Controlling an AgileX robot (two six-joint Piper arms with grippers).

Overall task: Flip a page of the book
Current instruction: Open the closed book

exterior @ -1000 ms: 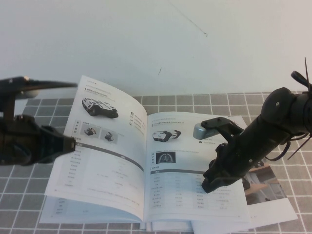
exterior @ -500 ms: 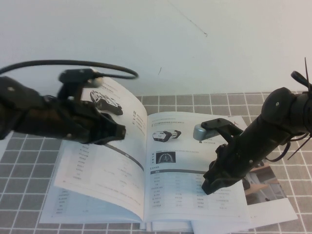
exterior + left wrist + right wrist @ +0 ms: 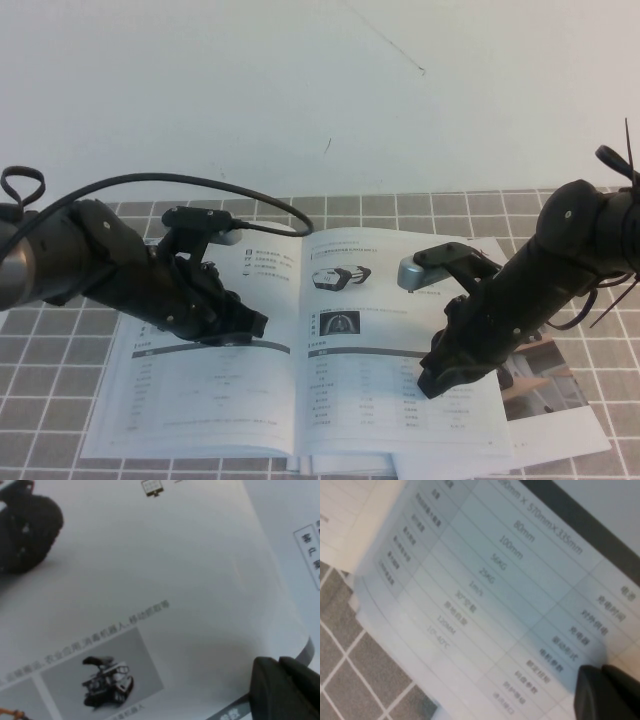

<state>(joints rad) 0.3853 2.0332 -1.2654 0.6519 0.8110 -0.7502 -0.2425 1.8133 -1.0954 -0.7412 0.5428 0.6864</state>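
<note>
Since half a second back: left gripper dropped lower and moved toward the spine, pressing the page flatter onto the left side of the book. Left jaws look closed, tips together on the page's grey bar in the left wrist view, holding nothing. Right gripper unmoved, jaws shut, tip resting on the right-hand page's table, pinning the book down. Page now over on the left half, nearly flat, still slightly bowed near the spine. Turn judged essentially done. Left to do: finish smoothing, lift both arms clear. Colour-photo leaflet poking out beneath the book at right, untouched.
</note>
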